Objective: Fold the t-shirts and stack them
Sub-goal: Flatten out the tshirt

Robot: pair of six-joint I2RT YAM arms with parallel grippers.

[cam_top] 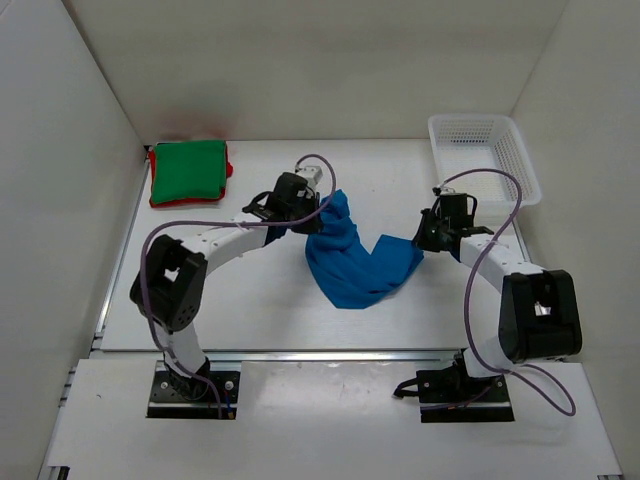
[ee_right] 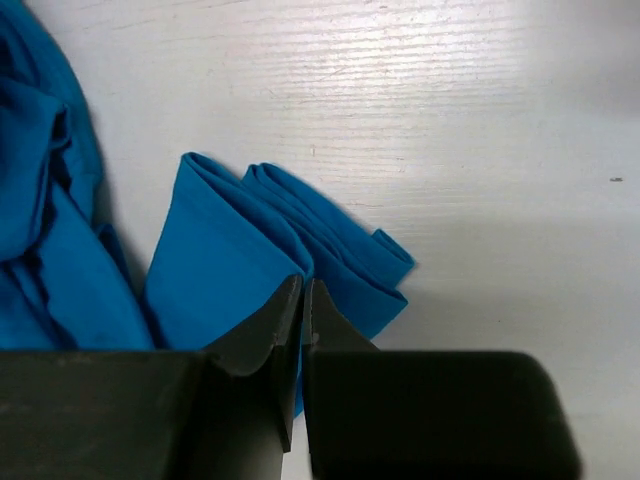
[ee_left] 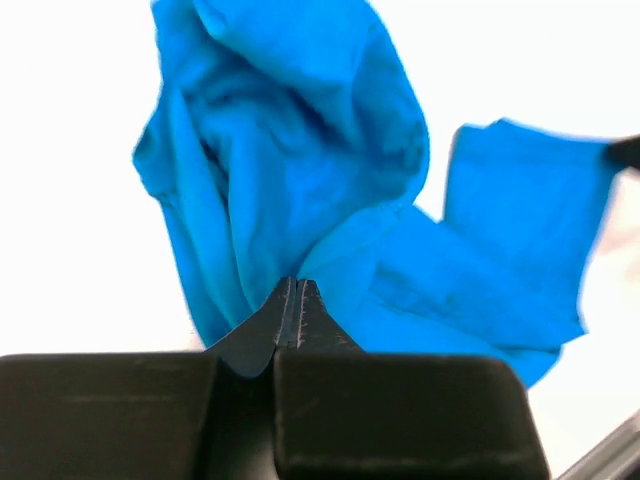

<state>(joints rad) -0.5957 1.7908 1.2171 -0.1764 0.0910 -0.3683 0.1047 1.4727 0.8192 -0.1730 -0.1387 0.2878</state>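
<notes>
Bright, even, diffuse light. Left wrist view overexposed, counter (ee_left: 70, 150) blown white. Right wrist view dimmer; shirt (ee_right: 220, 260) casts soft shadow.

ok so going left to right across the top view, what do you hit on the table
green t-shirt → left pincer → blue t-shirt → right pincer → white basket

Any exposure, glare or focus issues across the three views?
Left wrist: table blown out to plain white behind the blue shirt, cloth colour very saturated. Right wrist: well exposed, table grain sharp, shadow in the upper right corner, right tool dark and soft up close. Top: even light, soft shadows, faint red cast on the back wall above the green shirt.
</notes>
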